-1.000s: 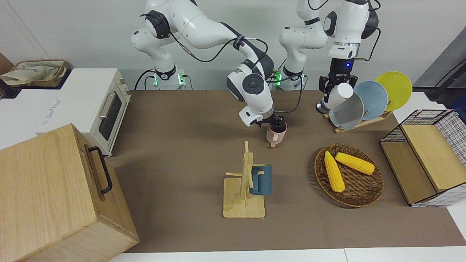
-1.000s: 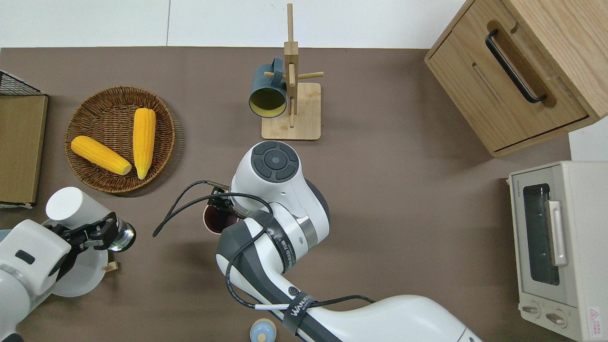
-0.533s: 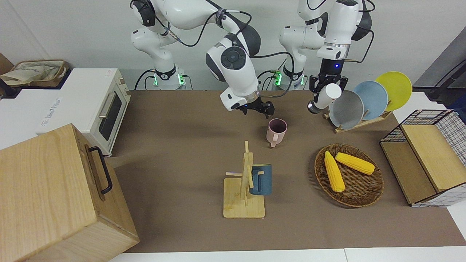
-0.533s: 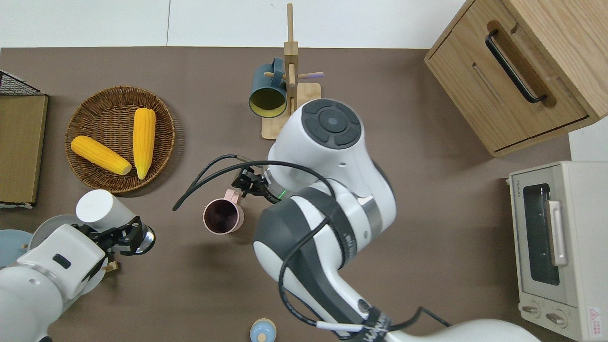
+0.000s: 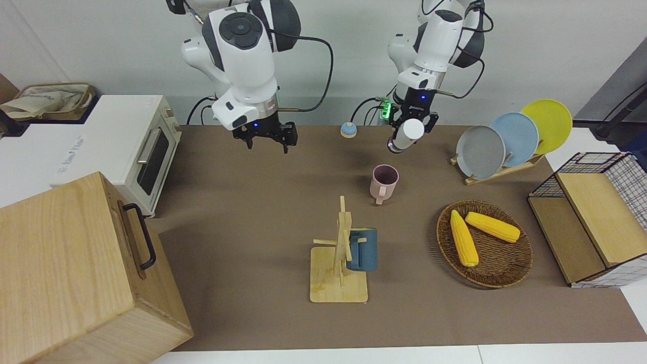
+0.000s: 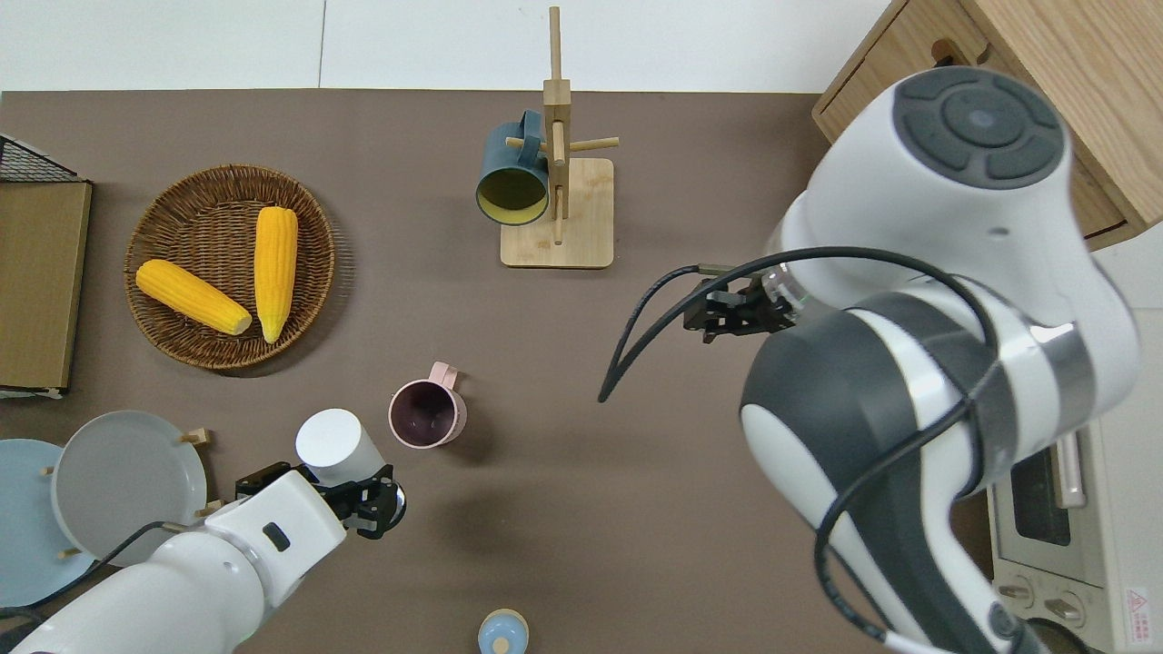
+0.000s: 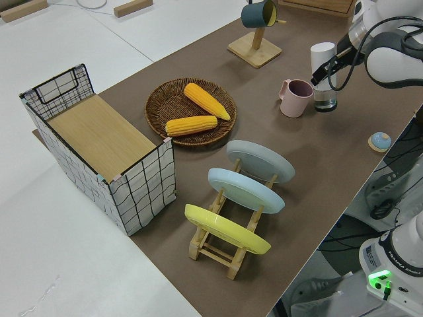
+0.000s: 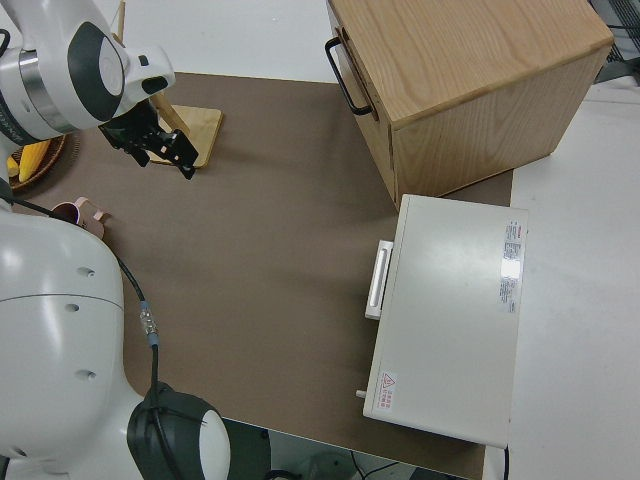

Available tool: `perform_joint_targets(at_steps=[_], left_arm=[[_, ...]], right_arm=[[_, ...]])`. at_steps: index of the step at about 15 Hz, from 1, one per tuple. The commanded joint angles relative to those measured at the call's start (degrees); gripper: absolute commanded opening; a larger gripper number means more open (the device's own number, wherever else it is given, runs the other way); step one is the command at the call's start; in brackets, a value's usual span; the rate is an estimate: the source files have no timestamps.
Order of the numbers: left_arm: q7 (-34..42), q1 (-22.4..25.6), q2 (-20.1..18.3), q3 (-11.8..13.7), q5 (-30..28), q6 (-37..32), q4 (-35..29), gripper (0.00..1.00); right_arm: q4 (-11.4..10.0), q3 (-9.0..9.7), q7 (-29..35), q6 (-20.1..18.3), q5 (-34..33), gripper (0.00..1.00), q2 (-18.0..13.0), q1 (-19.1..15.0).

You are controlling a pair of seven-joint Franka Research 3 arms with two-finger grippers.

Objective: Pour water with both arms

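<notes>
Your brown table (image 5: pixel 242 212) carries a pink mug (image 5: pixel 384 182), a wooden mug stand (image 5: pixel 338 275), a wicker basket (image 5: pixel 498 273), a plate rack (image 5: pixel 498 173), a toaster oven (image 5: pixel 113 149), a wooden cabinet (image 5: pixel 71 273), a wire crate (image 5: pixel 614 222), a small blue cap (image 5: pixel 348 130).

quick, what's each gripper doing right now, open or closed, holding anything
Left gripper: closed on the white bottle, beside the pink mug.
Right gripper: open, holding nothing.

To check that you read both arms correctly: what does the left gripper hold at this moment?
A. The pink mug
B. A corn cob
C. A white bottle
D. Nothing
C: the left gripper is shut on the white bottle, carried beside the pink mug, which stands free on the table.
</notes>
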Motion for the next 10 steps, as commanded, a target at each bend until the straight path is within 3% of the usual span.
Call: perform_joint_targets(at_steps=[1,6,10], left_arm=[[0.18,-3.48,0.11,0.67,-1.52,-0.15,-0.73,0.0],[0.26,-4.71,4.68,0.59,-1.43,-1.12,-0.47,0.0],[0.35,-4.63,7.32,0.67,-1.43,-1.56,0.32,0.0]], right_arm=[[-1.98,0.96,-10.55,-1.83,-2.03,0.992,-4.01,-7.28],[-2.95,0.96,-22.95,-3.85,-3.01,0.992,-7.79,-15.72],[-2.77,0.96,-23.32,-4.83,-2.13,0.992,-8.41,-17.05]])
